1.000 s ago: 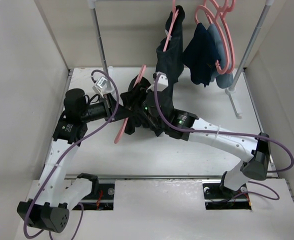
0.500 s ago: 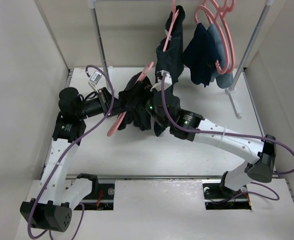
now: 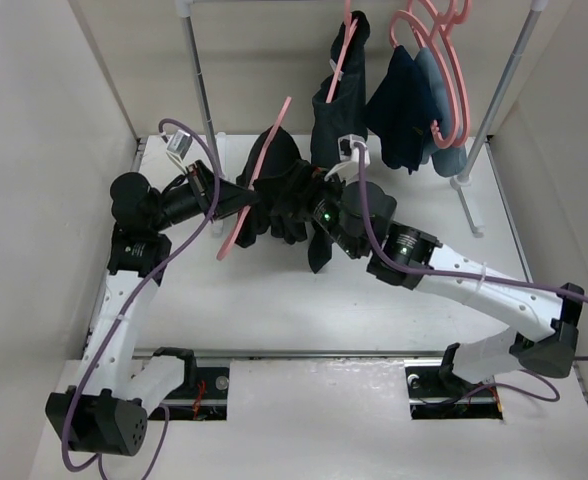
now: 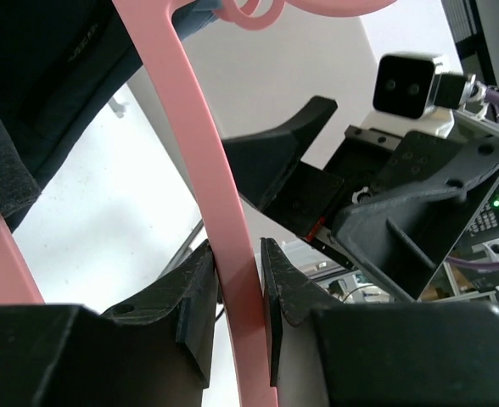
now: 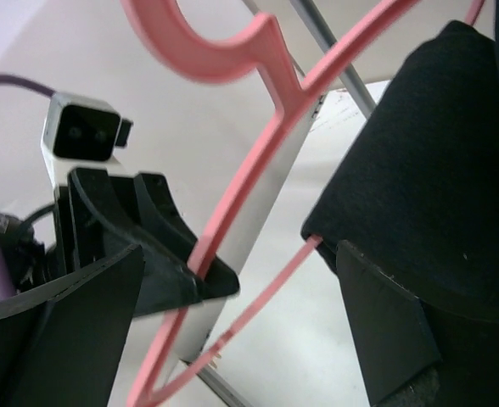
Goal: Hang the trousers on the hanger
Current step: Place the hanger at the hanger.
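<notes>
Clamping the left gripper (image 4: 237, 292) nearly closed on the hanger (image 4: 200, 161), pinching its pink bar between both fingers. Holding that hanger tilted, up off the white tabletop (image 3: 274, 310). Spreading the right gripper (image 5: 232, 326) wide and gripping nothing, with the hanger's thin lower bar running past between the parted fingers and black cloth just beside one of them. Carrying the trousers (image 3: 286, 190) bunched over the hanger between the two grippers, letting one dark end dangle toward the tabletop. Working over a plain, lightly scuffed surface, boxed in by pale walls (image 3: 54, 150) on the left, right and far sides. Facing slanted metal rail posts (image 3: 199, 80) at the far edge, hung with more pink hangers (image 3: 444, 70), a black garment (image 3: 339, 100), navy clothes (image 3: 399, 110) and something pale blue behind. Reaching in from two dark base slots (image 3: 194, 385) at the near edge.
</notes>
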Available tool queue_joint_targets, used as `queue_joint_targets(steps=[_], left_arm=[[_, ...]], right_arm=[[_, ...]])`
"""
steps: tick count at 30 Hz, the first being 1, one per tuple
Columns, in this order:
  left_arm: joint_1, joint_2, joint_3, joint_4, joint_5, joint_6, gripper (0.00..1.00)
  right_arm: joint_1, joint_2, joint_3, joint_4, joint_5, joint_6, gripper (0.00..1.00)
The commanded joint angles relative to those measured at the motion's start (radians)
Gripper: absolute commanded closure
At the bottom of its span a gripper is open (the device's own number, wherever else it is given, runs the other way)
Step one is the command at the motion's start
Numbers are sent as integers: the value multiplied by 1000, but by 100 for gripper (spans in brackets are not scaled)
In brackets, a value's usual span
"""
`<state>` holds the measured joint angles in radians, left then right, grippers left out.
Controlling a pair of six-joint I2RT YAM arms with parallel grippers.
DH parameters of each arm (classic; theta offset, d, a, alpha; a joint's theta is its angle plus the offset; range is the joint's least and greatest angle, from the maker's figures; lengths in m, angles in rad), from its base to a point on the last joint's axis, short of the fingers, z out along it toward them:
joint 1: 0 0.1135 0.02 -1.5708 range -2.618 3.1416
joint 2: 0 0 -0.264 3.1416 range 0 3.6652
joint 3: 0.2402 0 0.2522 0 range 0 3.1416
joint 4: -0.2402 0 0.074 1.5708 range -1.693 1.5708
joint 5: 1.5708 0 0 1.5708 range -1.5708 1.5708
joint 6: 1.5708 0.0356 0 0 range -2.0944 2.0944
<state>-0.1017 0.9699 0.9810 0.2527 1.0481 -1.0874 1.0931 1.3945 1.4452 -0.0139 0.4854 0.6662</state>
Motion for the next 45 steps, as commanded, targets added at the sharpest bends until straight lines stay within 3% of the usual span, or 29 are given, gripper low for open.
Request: queue_joint_targets(steps=[1, 8, 20, 25, 33, 40, 45], left_arm=[[8, -8, 48, 310, -2, 4, 100], [17, 56, 71, 479, -82, -41, 100], [37, 341, 406, 720, -138, -155, 100], [69, 483, 508, 824, -158, -238, 100], [79, 662, 724, 803, -160, -265, 100], [98, 802, 827, 783, -169, -284, 100], [99, 863, 840, 866, -155, -316, 100]], right_arm=[[-4, -66, -22, 40, -40, -49, 1], [-4, -186, -89, -24, -110, -192, 1], [-4, -288, -83, -90, -8, -350, 1], [-38, -226, -40, -90, 2, -425, 1], [-163, -92, 86, -81, -155, -451, 1], [-228, -29, 150, -81, -191, -462, 1], [-237, -8, 159, -81, -191, -462, 1]])
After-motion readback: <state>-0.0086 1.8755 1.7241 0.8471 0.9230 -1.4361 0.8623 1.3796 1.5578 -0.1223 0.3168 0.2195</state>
